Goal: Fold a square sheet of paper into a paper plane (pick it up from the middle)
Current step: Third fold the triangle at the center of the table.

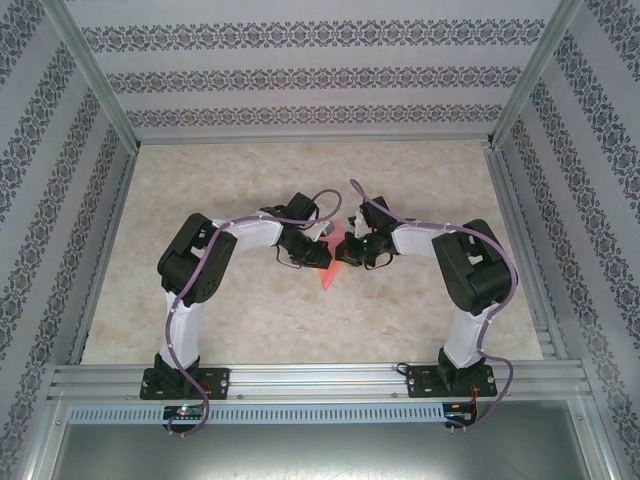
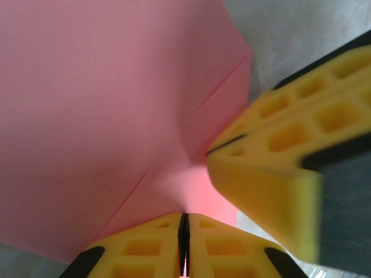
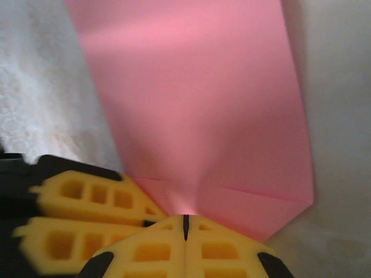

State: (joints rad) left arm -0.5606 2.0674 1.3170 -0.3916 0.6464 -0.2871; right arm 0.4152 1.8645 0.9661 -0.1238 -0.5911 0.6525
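Paper (image 2: 116,104) pinched by L tool (image 2: 184,219) & R tool (image 3: 185,220).

Sheet of paper (image 2: 104,104): pink-red, spread from 7 through 12 to 1 o'clock, with straight creases running toward the centre.
Left gripper (image 2: 184,243): yellow ribbed fingers at 6 o'clock, pressed together on the paper's near edge.
Right gripper (image 2: 225,146): yellow fingers at 3 o'clock, blurred, closed on the paper's edge.
Table (image 2: 301,29): pale surface at 1 to 2 o'clock.
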